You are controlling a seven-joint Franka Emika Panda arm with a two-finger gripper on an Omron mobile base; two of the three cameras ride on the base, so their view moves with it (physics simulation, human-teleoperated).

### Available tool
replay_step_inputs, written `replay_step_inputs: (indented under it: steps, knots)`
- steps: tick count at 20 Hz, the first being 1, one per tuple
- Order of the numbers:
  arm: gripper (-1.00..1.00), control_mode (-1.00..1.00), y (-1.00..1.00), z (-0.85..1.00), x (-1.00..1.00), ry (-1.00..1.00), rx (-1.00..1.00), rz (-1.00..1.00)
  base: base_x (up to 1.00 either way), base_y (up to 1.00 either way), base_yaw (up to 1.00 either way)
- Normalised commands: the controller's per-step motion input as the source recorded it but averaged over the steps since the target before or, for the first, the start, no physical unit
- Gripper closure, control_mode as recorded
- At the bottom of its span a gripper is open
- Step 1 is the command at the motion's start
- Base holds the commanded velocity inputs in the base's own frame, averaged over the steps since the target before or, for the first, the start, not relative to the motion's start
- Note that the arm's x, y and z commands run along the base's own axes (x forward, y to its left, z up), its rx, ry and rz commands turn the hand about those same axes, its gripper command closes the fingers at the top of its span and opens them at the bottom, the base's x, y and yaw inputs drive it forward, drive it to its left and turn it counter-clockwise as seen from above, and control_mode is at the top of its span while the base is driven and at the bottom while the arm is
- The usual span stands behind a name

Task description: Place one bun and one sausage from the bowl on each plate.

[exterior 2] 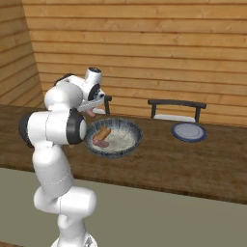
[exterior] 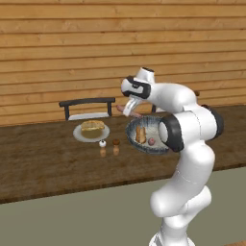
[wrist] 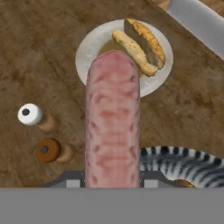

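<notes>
My gripper (exterior: 129, 110) is shut on a pink sausage (wrist: 113, 118) and holds it in the air above the table, between the bowl and the pale grey-white plate (wrist: 87, 54). That plate (exterior: 77, 134) carries a split bun (wrist: 140, 46). Just to its right, the big speckled bowl (exterior: 130, 137) holds another bun (exterior 2: 102, 133) and a sausage (exterior 2: 100, 143). Farther right on the table lies the bluish-lavender plate (exterior 2: 189, 131), which is bare. In the right base view the gripper (exterior 2: 90, 110) hangs over the bowl's (exterior 2: 116, 152) left rim.
A white-topped shaker (wrist: 29, 114) and a brown-topped shaker (wrist: 48, 150) stand in front of the grey-white plate, close to the bowl. Two dark chairs (exterior: 87, 108) (exterior 2: 176, 110) stand behind the wooden table, against the plank wall.
</notes>
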Motion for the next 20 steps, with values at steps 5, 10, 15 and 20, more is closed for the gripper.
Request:
replay_step_inputs:
  steps: [5, 10, 15, 20]
  knots:
    - [1.00, -1.00, 0.72, -0.02, 0.45, 0.00, -0.12, 0.33, 0.00, 0.00, 0.00]
    - [1.00, -1.00, 0.57, -0.13, 0.15, 0.00, -0.01, 0.21, 0.00, 0.00, 0.00]
    - [1.00, -1.00, 0.10, -0.36, 0.08, 0.00, 0.03, 0.04, 0.00, 0.00, 0.00]
    - [1.00, -1.00, 0.36, -0.26, 0.39, 0.00, -0.11, 0.06, 0.00, 0.00, 0.00]
